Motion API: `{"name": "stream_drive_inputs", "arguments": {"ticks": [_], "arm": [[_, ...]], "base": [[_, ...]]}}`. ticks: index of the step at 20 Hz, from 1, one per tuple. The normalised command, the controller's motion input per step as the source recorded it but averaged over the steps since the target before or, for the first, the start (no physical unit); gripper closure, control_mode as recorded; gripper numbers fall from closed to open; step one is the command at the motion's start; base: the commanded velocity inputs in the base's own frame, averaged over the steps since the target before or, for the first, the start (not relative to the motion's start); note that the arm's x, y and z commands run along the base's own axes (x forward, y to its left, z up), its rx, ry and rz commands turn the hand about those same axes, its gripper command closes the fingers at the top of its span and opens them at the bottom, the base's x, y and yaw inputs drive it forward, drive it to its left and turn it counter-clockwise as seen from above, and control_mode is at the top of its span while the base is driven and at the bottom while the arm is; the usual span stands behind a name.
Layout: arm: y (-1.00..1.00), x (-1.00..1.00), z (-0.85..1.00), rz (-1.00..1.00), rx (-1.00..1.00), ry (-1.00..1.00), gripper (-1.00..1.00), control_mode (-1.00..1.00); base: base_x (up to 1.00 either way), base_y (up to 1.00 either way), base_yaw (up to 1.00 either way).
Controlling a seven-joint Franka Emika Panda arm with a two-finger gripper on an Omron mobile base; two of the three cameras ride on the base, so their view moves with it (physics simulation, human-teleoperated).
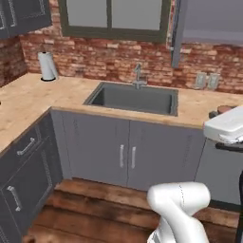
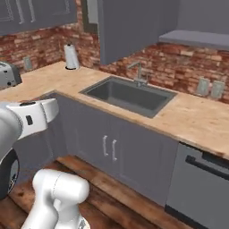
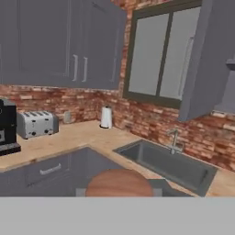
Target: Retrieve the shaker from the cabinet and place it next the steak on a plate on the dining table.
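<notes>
The shaker (image 3: 118,181) shows as a round brown wooden top low in the hand view, close under the camera, with my gripper (image 3: 119,191) shut on it. In the left base view a brown bit of the shaker (image 1: 224,109) peeks out beside my white hand at the right edge, above the counter. The cabinet (image 2: 192,38) stands open behind the sink's right side, its door (image 1: 176,33) swung out and its grey shelf board bare. The steak, the plate and the dining table are out of view.
A grey sink (image 1: 135,98) with a faucet (image 1: 138,76) is set in the wood counter (image 2: 197,118). A paper towel roll (image 1: 47,66) stands at the back left. A toaster (image 3: 36,124) and a black coffee machine (image 3: 7,126) sit on the left counter run.
</notes>
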Motion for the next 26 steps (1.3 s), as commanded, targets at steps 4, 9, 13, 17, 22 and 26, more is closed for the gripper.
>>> {"name": "stream_drive_inputs", "arguments": {"ticks": [4,9,13,17,22,26], "arm": [[0.0,0.0,0.0,0.0,0.0,0.0,1.0,1.0],[0.0,0.0,0.0,0.0,0.0,0.0,1.0,1.0],[0.0,0.0,0.0,0.0,0.0,0.0,1.0,1.0],[0.0,0.0,0.0,0.0,0.0,0.0,1.0,1.0],[0.0,0.0,0.0,0.0,0.0,0.0,1.0,1.0],[0.0,0.0,0.0,0.0,0.0,0.0,1.0,1.0]], "base": [[0.0,0.0,1.0],[0.0,0.0,1.0],[0.0,0.0,1.0],[0.0,0.0,1.0],[0.0,0.0,1.0],[0.0,0.0,1.0]]}}
